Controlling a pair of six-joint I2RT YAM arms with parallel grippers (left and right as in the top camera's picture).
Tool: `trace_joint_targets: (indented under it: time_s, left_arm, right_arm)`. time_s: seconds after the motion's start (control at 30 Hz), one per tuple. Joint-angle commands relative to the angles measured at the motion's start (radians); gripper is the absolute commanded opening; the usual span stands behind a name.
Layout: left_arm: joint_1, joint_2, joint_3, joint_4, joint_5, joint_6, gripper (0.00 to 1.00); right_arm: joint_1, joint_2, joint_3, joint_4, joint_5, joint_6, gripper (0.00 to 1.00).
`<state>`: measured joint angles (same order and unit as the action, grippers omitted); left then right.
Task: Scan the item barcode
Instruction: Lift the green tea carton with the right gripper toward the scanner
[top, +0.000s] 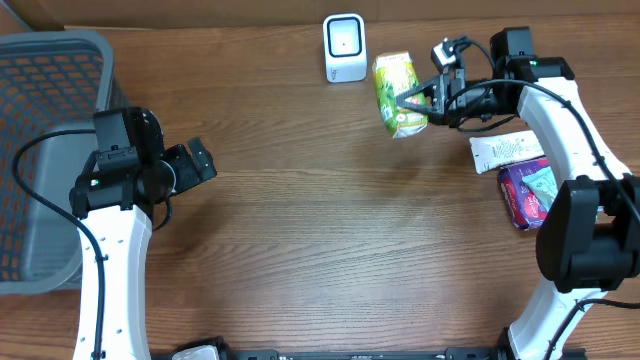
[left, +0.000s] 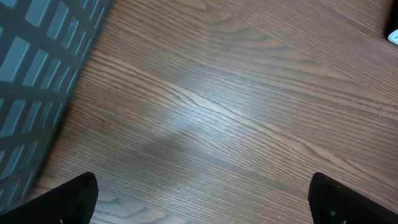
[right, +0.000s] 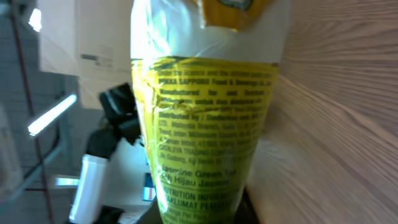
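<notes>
pack sits just right of scanner.

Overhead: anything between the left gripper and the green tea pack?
Nothing. In the overhead view, only bare wooden table separates the left gripper from the green tea pack held by the right gripper.

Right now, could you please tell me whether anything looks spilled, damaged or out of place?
Nothing stands out. The right tool holds the green tea pack beside the scanner, as the task needs; no spill shows.
</notes>
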<state>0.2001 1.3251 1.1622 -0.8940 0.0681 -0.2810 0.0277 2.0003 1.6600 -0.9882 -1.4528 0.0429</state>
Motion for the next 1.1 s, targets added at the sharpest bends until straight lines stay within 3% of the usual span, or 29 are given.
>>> trace_joint_targets:
  time_s: [0.0,0.47,0.6,0.7,0.73,0.8,1.07]
  left_arm:
    - [0.001,-0.01,-0.002,0.001,0.003,0.019,1.0]
    - [0.001,-0.01,-0.002,0.001,0.003,0.019,1.0]
    - [0.0,-0.01,-0.002,0.002,0.003,0.019,0.99]
    - [0.001,-0.01,-0.002,0.001,0.003,0.019,1.0]
    - [0.001,-0.01,-0.002,0.001,0.003,0.019,1.0]
    - [0.001,-0.01,-0.002,0.001,0.003,0.019,1.0]
    - [0.001,-0.01,-0.002,0.001,0.003,0.019,0.99]
  right_arm:
    - [-0.012,-0.042,0.03,0.077,-0.117,0.227,0.04]
    - [-0.033,-0.042,0.03,0.883,-0.117,1.26,0.04]
    - [-0.032,-0.042,0.03,1.113,-0.117,1.418,0.05]
    - [-0.032,-0.042,0.03,1.281,-0.115,1.583,0.21]
    - [-0.032,-0.042,0.03,1.334,-0.111,1.64,0.21]
    - [-0.032,-0.042,0.03,1.413,-0.112,1.73,0.04]
    - [-0.032,-0.042,0.03,1.455,-0.058,1.847,0.04]
